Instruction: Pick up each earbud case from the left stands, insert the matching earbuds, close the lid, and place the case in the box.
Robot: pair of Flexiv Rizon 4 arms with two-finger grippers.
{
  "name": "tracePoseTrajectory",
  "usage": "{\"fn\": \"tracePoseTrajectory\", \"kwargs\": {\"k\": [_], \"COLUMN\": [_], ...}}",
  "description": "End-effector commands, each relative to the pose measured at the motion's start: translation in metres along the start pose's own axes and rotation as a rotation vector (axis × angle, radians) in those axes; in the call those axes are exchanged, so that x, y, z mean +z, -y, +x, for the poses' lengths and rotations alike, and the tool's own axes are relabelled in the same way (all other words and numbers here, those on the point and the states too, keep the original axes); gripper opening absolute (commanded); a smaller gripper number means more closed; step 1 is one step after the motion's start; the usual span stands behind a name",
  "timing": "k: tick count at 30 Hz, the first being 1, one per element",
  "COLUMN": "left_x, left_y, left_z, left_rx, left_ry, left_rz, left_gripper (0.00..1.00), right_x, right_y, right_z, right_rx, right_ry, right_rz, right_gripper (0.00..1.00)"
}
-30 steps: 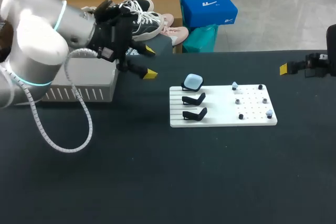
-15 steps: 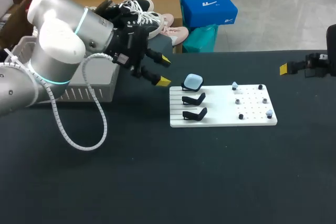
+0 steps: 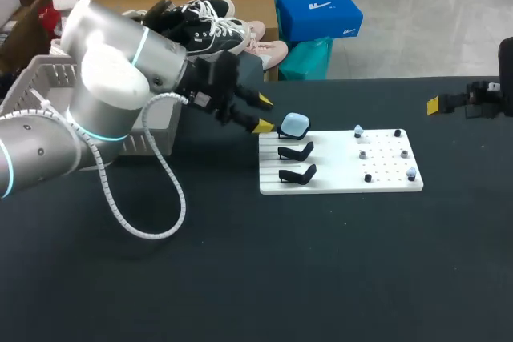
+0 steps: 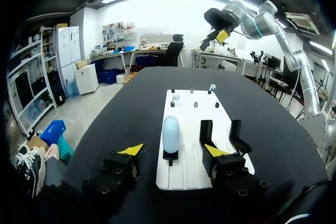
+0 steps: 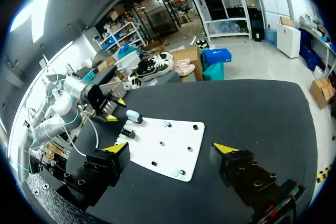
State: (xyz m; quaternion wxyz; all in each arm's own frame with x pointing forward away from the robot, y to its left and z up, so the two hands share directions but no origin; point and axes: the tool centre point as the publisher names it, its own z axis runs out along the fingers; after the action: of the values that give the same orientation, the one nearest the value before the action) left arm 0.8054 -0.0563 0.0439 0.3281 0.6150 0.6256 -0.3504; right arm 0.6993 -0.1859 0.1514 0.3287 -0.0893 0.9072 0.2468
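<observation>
One earbud case [image 3: 295,124] sits unfetched on its stand [image 3: 285,134] (two stands [image 3: 296,151] bare). Left gripper [image 3: 264,114] beside it, jaws closing; right gripper [image 5: 172,149] open.

- No text, number, label or sign could be read on anything lying on the table [image 3: 240,278].
- No legible marking was made out on the white board [image 3: 341,184] in any view.
- No legible marking was made out on the pale blue earbud case [image 3: 295,124]; its surface was seen as plain.
</observation>
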Motion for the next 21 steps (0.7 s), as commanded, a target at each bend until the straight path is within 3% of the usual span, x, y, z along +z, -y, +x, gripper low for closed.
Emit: {"fn": "tracePoseTrajectory", "kwargs": {"k": [1, 4, 18, 21], "left_x": [0.005, 0.008, 0.016, 0.020], "left_y": [0.000, -0.002, 0.000, 0.000], "left_z": [0.003, 0.003, 0.001, 0.002], "left_rx": [0.000, -0.005, -0.002, -0.001], "left_ry": [0.003, 0.012, 0.026, 0.029], "left_rz": [-0.006, -0.023, -0.017, -0.018], "left_gripper": [0.57, 0.47, 0.49, 0.53], "right_x": [0.001, 0.001, 0.001, 0.001], "right_y": [0.001, 0.001, 0.001, 0.001], "right_z": [0.000, 0.000, 0.000, 0.000], "right_rx": [-0.002, -0.002, -0.002, -0.002], "right_ry": [0.000, 0.000, 0.000, 0.000], "right_rz": [-0.003, -0.003, -0.003, -0.003], "right_gripper": [1.00, 1.00, 1.00, 1.00]}}
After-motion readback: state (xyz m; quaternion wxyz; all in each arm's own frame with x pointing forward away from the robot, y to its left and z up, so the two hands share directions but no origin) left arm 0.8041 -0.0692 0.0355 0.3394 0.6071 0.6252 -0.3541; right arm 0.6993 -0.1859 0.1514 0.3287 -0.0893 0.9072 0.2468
